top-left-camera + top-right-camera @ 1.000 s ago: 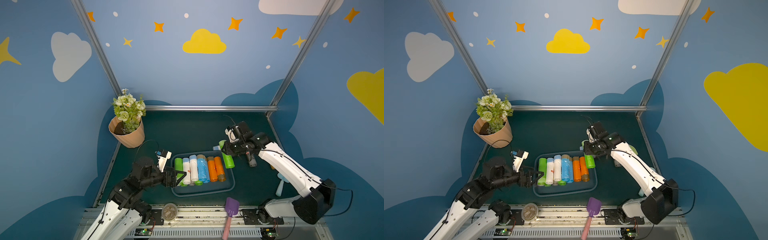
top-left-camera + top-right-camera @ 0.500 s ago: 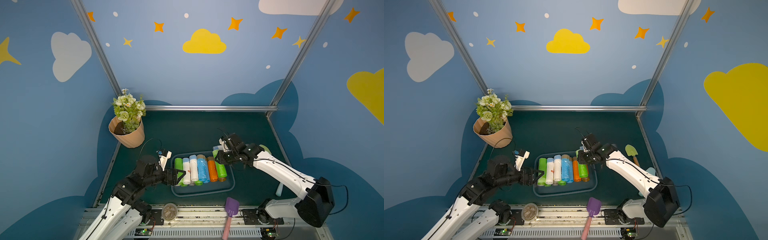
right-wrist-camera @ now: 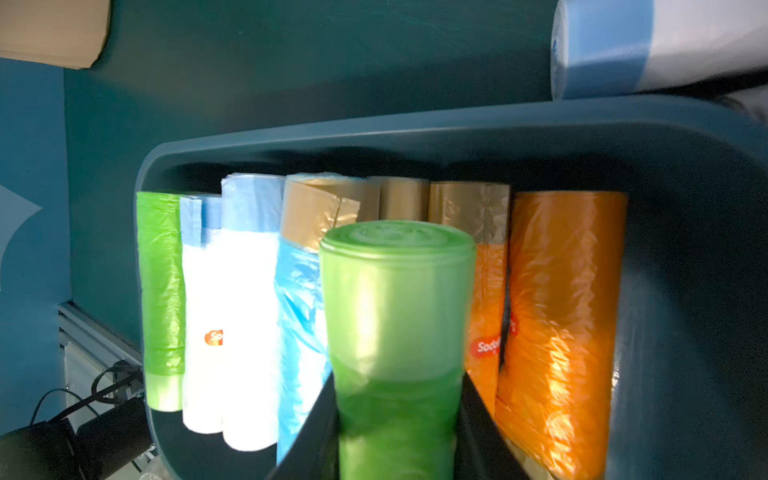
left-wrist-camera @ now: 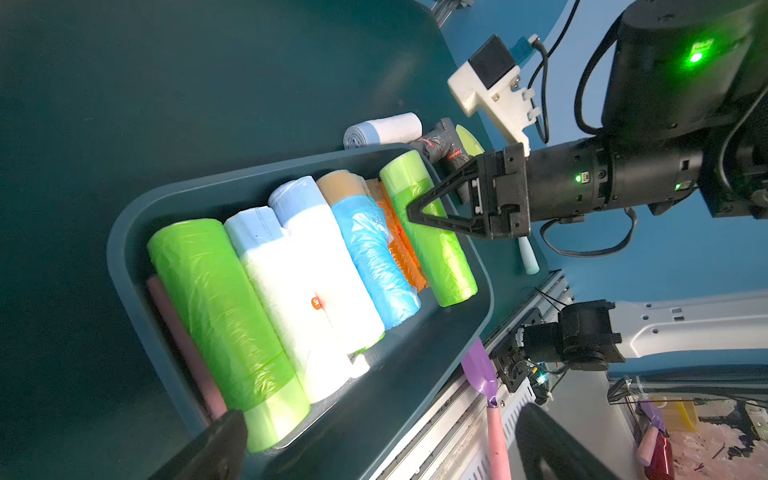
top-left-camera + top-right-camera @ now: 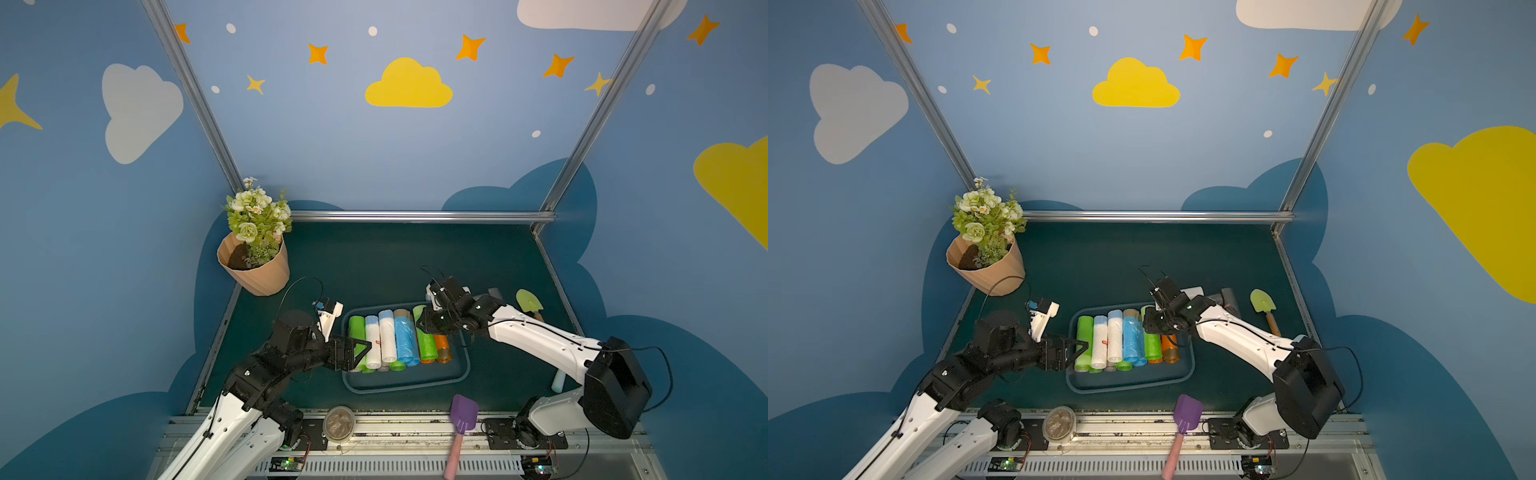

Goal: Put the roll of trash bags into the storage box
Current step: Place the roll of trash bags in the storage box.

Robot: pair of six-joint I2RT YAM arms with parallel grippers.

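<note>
The storage box (image 5: 407,388) (image 5: 1129,386) is a shallow dark teal tray near the front of the table. Several rolls lie side by side in it: green, white, blue and orange. My right gripper (image 5: 430,328) (image 5: 1154,326) (image 3: 397,376) is shut on a green roll of trash bags (image 5: 426,340) (image 5: 1151,345) (image 4: 436,249) (image 3: 395,299). It holds the roll low above the box, over the orange rolls (image 3: 561,311). My left gripper (image 5: 360,355) (image 5: 1079,354) (image 4: 382,449) stands open and empty at the box's left rim, beside the leftmost green roll (image 4: 216,299).
A white-and-blue roll (image 4: 386,129) (image 3: 665,45) and a dark roll (image 4: 440,141) lie just behind the box. A tan flower pot (image 5: 259,270) stands at the back left. A green trowel (image 5: 528,301) lies right, a purple shovel (image 5: 462,415) and a round jar (image 5: 338,424) at the front rail.
My right arm has carried the green roll from beyond the box's far right corner leftward and down over the box. The left gripper has stayed where it was.
</note>
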